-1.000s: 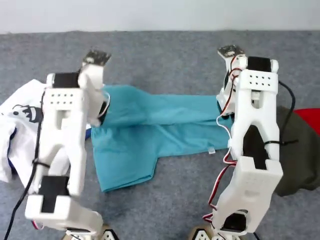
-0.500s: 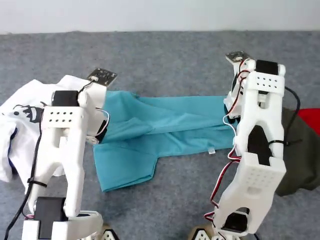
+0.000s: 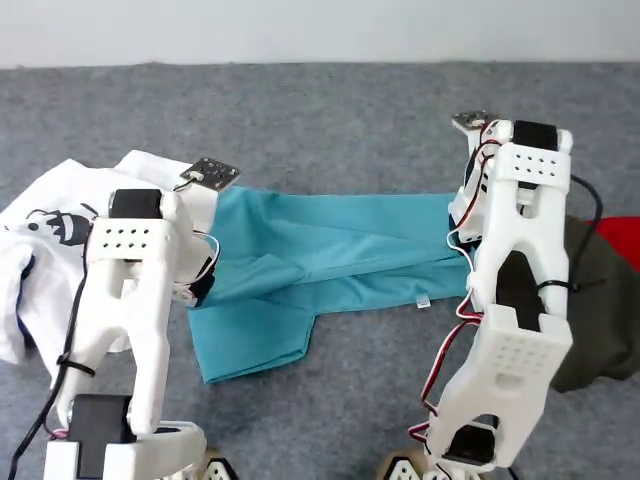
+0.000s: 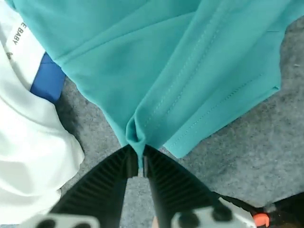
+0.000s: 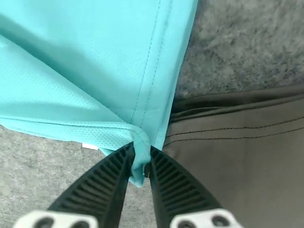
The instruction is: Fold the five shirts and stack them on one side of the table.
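A teal shirt (image 3: 330,255) lies stretched across the middle of the grey table, folded lengthwise, one sleeve (image 3: 250,340) flat toward the front. My left gripper (image 4: 136,164) is shut on a pinched fold of the teal shirt (image 4: 166,71) at its left end. My right gripper (image 5: 138,161) is shut on the edge of the teal shirt (image 5: 95,61) at its right end. A white printed shirt (image 3: 45,250) lies crumpled at the left; an olive shirt (image 3: 600,310) lies at the right under the right arm.
A red cloth (image 3: 622,238) peeks in at the right edge past the olive shirt (image 5: 237,161). White shirt (image 4: 28,142) with a blue patch borders the teal one by my left gripper. Bare grey table (image 3: 330,120) stretches behind the shirts.
The left arm has drawn back a little toward the front; the teal shirt lies much as before.
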Tool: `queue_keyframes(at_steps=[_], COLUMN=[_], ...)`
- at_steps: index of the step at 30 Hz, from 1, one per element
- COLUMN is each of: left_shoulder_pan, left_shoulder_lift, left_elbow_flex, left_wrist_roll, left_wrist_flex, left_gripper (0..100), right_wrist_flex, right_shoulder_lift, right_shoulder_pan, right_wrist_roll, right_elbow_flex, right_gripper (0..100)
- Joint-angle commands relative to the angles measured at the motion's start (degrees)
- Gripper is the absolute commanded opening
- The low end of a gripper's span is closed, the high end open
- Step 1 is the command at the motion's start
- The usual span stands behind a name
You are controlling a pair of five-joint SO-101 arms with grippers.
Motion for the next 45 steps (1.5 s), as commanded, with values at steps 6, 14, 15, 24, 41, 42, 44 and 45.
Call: queue_keyframes(at_steps=[6, 14, 15, 24, 41, 42, 44, 45], left_shoulder_pan=[-2.2, -6.7, -6.6, 0.9, 0.8, 0.8, 0.8, 0.8], left_shoulder_lift=[-2.9, -2.5, -2.4, -2.4, -2.9, -2.9, -2.9, -2.9], left_elbow_flex=[0.0, 0.1, 0.2, 3.6, 3.3, 3.2, 3.2, 3.2], left_wrist_roll=[-0.5, -3.2, -3.2, -5.2, -5.8, -5.8, -6.2, -6.7], left_wrist_flex=[2.2, 4.0, 4.0, 3.6, 4.0, 4.0, 4.0, 4.2], left_gripper=[1, 1, 1, 1, 8, 10, 11, 11], right_wrist_flex=[2.5, 2.7, 2.7, 2.7, 2.8, 2.8, 2.8, 2.8], right_shoulder_lift=[-0.3, -0.5, -0.6, -0.7, -1.8, -2.8, -5.4, -6.9], right_shoulder_pan=[0.6, 0.6, 0.6, 0.6, 0.9, 0.9, 0.6, 0.6], right_wrist_roll=[0.3, 0.4, 0.4, 0.4, 0.5, 0.5, 0.5, 0.4], right_elbow_flex=[0.0, 0.0, 0.0, 0.0, 7.5, 7.6, 7.6, 7.6], right_gripper=[1.1, 1.1, 1.1, 1.1, 13.8, 16.5, 20.3, 21.0])
